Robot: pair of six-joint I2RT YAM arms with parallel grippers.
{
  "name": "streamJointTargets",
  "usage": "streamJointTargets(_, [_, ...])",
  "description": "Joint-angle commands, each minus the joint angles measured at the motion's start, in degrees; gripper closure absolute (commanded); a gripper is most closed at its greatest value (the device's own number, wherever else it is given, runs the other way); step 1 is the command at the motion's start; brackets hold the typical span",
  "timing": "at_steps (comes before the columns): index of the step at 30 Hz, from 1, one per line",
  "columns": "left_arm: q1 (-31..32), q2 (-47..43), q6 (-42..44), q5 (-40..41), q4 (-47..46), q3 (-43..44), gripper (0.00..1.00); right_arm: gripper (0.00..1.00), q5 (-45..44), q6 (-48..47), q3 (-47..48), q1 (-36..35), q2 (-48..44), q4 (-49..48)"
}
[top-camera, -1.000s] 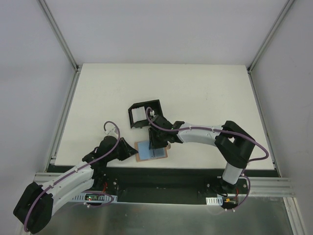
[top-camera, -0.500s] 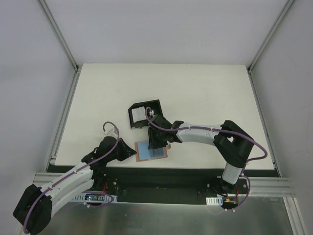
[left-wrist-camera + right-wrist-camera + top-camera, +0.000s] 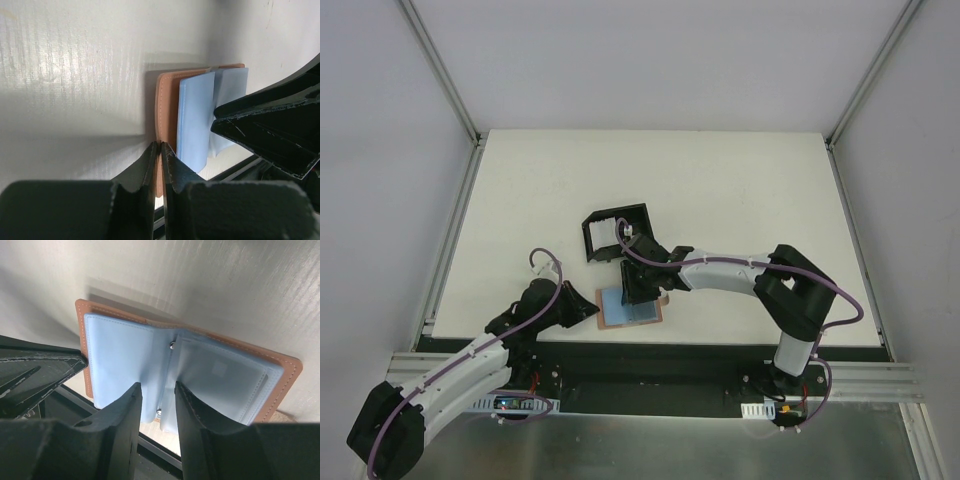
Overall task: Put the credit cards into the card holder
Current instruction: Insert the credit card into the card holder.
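- The white surface [image 3: 740, 200] carries everything, and all of it sits in the near left-centre part.
- The right arm [image 3: 740, 270] reaches left across the near part of the surface. The left arm [image 3: 460, 365] comes in from the near left corner.
- A black open-sided box [image 3: 620, 212] stands just beyond the arms' tips, with something white inside it; what it is cannot be told.
- The card holder [image 3: 615, 318] lies open and flat close to the near edge, between the two arm tips. Its tan leather faces down and its light blue inner leaves face up.
- The right pincer [image 3: 156, 390] is on the holder's middle with its jaws parted. One finger comes down on each side of the fold and nothing is held between them.
- The left pincer [image 3: 160, 146] is closed, its tips meeting at the holder's left leather edge; whether they pinch the leather cannot be told.
- A small metal stud [image 3: 172, 344] shows at the fold, beside a clear pocket on the right-hand leaf.
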State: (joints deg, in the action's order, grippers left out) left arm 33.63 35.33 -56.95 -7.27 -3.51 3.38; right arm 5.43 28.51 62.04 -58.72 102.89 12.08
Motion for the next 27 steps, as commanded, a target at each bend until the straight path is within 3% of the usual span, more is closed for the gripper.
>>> streamJointTargets(1, [-0.49,-0.09,-0.18,-0.38,-2.03,0.58,0.94,0.64,-0.77,0.14,-0.6,0.01,1.96,2.87])
streamJointTargets(27, [-0.49,4.22,-0.8,-3.11,-7.65,0.14,0.89,0.63,-0.42,-0.12,-0.43,0.01,2.23,2.87])
